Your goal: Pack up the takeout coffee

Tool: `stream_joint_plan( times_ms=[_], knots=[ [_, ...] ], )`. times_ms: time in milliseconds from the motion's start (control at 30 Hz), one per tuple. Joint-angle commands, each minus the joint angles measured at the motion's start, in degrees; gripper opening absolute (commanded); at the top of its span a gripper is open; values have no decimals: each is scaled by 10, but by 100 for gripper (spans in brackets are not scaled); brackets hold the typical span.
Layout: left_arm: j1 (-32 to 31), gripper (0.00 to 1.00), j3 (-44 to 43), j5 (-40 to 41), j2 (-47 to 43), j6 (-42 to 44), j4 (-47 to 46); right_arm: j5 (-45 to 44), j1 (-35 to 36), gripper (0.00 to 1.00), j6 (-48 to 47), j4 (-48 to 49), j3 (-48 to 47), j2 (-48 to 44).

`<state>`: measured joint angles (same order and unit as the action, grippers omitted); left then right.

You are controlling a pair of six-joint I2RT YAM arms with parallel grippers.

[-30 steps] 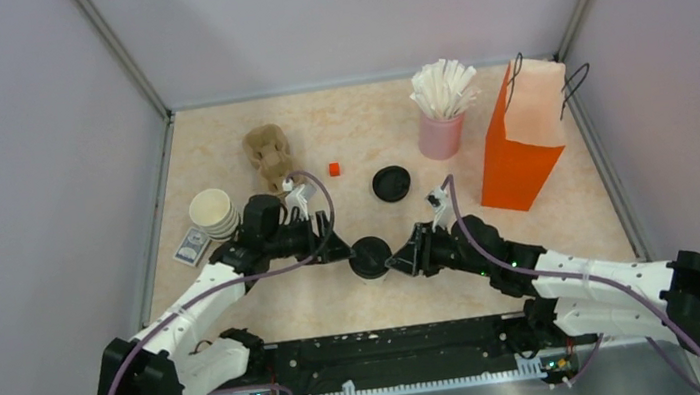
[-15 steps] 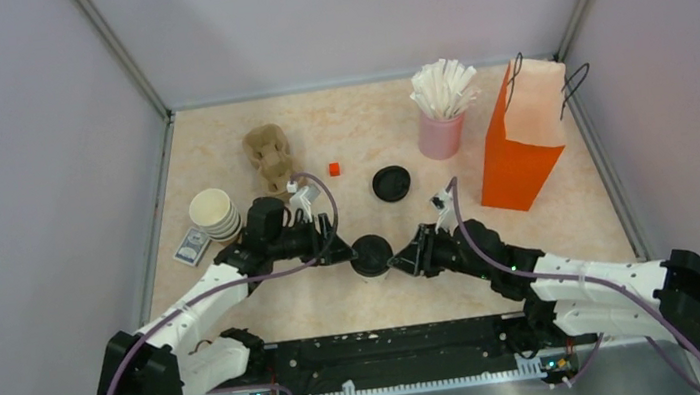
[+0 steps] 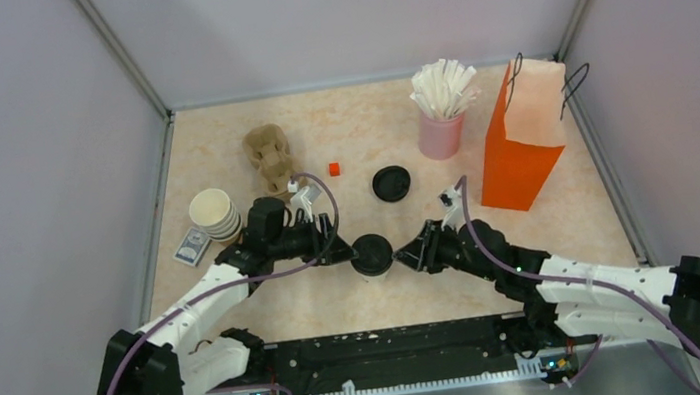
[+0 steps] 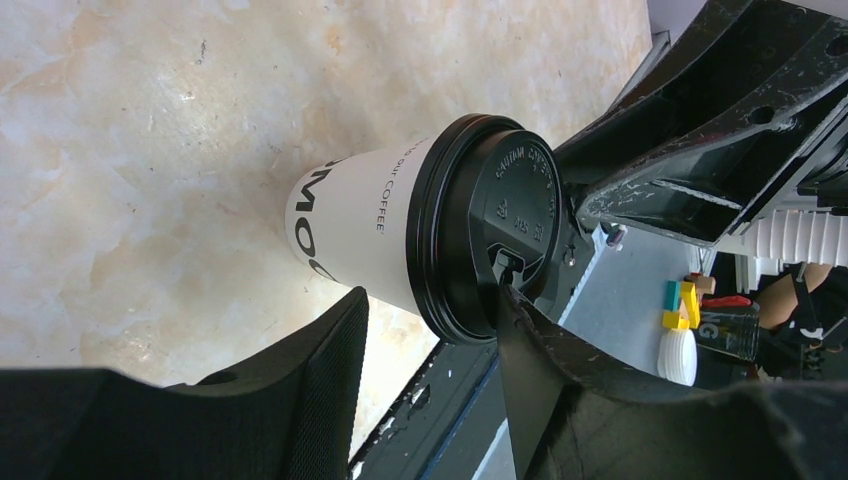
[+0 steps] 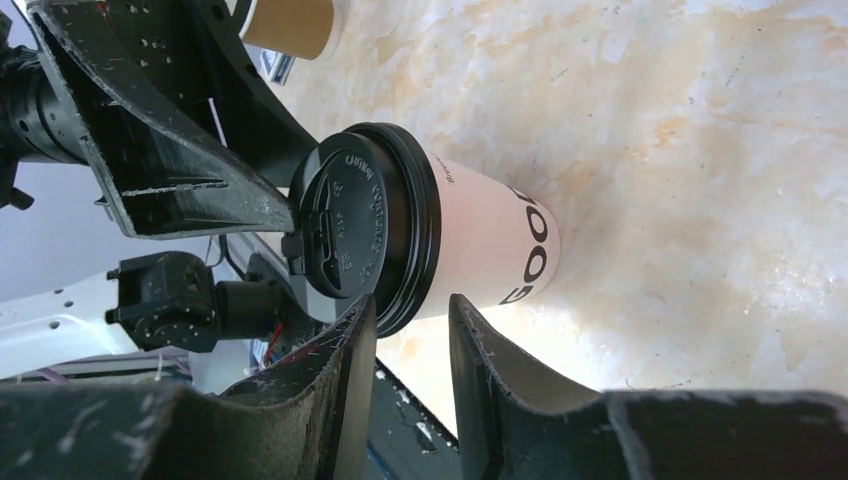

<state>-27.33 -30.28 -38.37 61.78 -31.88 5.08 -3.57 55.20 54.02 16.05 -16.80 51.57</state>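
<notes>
The takeout coffee (image 3: 371, 252), a pale paper cup with black lettering and a black lid, stands upright near the table's front middle. It also shows in the left wrist view (image 4: 400, 235) and the right wrist view (image 5: 470, 240). My left gripper (image 3: 340, 249) is open at the cup's left side (image 4: 428, 300), one finger by the cup wall and the other touching the lid top. My right gripper (image 3: 411, 253) is narrowly open just right of the cup (image 5: 410, 305), its tips by the lid rim and holding nothing. The orange paper bag (image 3: 518, 141) stands open at the back right.
A pink cup of white straws (image 3: 442, 131) stands left of the bag. A loose black lid (image 3: 391, 183) lies behind the coffee. A stack of lidless cups (image 3: 212, 212), a cardboard carrier (image 3: 269, 157), a small red cube (image 3: 333, 169) and a small packet (image 3: 192, 245) are at the left.
My right gripper has drawn back a little to the right, away from the cup. The left gripper and the cup have barely shifted.
</notes>
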Motion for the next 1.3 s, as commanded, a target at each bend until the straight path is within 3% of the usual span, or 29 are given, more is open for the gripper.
stream_joint_plan(
  times_ms=[0, 467, 1033, 1167, 1267],
  knots=[
    [-3, 55, 17, 16, 12, 10, 1, -19, -9, 32, -12, 2, -32, 11],
    [-3, 50, 20, 14, 27, 12, -9, -28, -18, 27, -17, -12, -58, 64],
    [-8, 49, 30, 37, 44, 10, -13, -20, -17, 23, 44, 53, 56, 129],
    [-7, 50, 25, 30, 28, -13, -12, -18, -18, 25, 0, 13, 3, 98],
    [-8, 56, 13, 22, 7, -44, -17, -34, -20, 34, -42, -59, -73, 68]
  ],
)
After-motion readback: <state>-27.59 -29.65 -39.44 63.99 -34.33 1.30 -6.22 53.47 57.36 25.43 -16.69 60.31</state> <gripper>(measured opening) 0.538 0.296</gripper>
